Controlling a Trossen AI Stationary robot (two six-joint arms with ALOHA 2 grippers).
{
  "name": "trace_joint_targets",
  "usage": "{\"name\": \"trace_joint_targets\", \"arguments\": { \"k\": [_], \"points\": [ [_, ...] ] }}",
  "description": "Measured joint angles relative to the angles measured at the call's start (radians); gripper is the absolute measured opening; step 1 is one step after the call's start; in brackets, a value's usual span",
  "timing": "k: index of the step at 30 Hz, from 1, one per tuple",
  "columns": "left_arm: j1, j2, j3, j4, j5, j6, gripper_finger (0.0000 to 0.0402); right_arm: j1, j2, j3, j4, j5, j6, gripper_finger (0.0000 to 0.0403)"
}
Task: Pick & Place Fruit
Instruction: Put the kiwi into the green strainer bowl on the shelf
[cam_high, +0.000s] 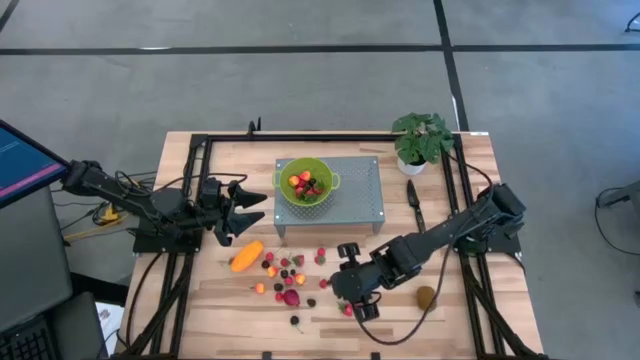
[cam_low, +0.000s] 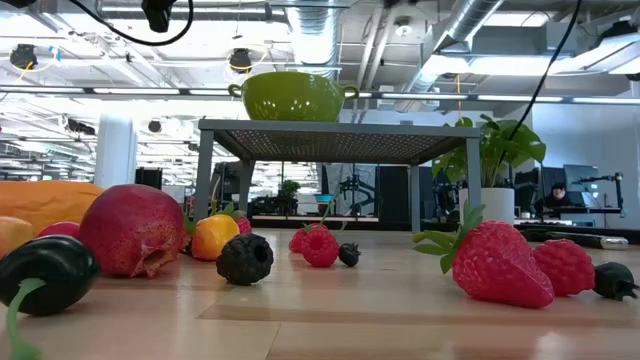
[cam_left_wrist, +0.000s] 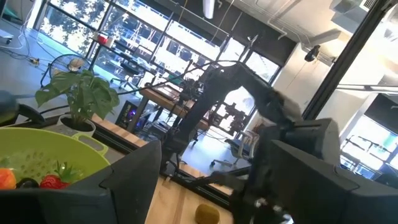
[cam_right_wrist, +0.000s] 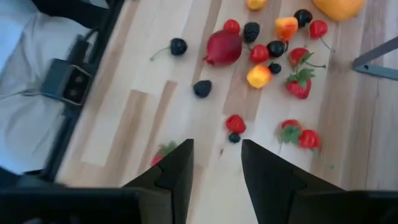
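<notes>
On the table (cam_high: 200, 310), in front of the grey stand (cam_high: 355, 190) that carries the green bowl (cam_high: 320, 200), most of the fruit lies loose: small red, orange and dark pieces (cam_high: 290, 272), a long orange fruit (cam_high: 247, 256) to the left of them, a dark red round fruit (cam_high: 291, 297) nearer the front edge, and a kiwi (cam_high: 427, 296) well apart to the right. Some berries already lie inside the bowl. The right hand (cam_high: 357, 300) hangs low over the front of the table, right of the loose pieces, and in its own view the fingers (cam_right_wrist: 174, 171) stand half apart with nothing between them; a strawberry (cam_right_wrist: 163, 152) shows just beside one finger. The left hand (cam_high: 240, 212) waits left of the stand, fingers wide and empty. I judge the berries to be light, small and rather smooth, so they may roll or slip away; it seems best to take one across its widest part, from above, with a gentle squeeze. The long fruit probably needs a hold at its middle.
</notes>
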Motion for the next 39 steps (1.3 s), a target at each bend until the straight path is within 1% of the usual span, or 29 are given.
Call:
{"name": "trace_joint_targets", "arguments": {
  "k": [6,8,12,17,25,28,34,39],
  "points": [
    [0.0,0.0,0.0,0.0,0.0,0.0,0.0291,-0.053,0.0,-0.13,0.177,0.0,-0.026,0.0128],
    [0.0,0.0,0.0,0.0,0.0,0.0,0.0291,-0.075,0.0,-0.172,0.27,0.0,-0.044,0.0128],
    [0.0,0.0,0.0,0.0,0.0,0.0,0.0291,-0.113,0.0,-0.243,0.394,0.0,-0.094,0.0128],
    [0.0,0.0,0.0,0.0,0.0,0.0,0.0291,-0.158,0.0,-0.293,0.424,-0.001,-0.109,0.0128],
    [0.0,0.0,0.0,0.0,0.0,0.0,0.0291,-0.214,-0.001,-0.421,0.59,0.0,-0.108,0.0128],
    [0.0,0.0,0.0,0.0,0.0,0.0,0.0291,-0.219,-0.001,-0.469,0.669,-0.004,-0.106,0.0128],
    [0.0,0.0,0.0,0.0,0.0,0.0,0.0291,-0.222,0.0,-0.54,0.764,-0.003,-0.105,0.0128],
    [0.0,0.0,0.0,0.0,0.0,0.0,0.0291,-0.201,-0.001,-0.547,0.801,-0.001,-0.094,0.0126]
  ]
}}
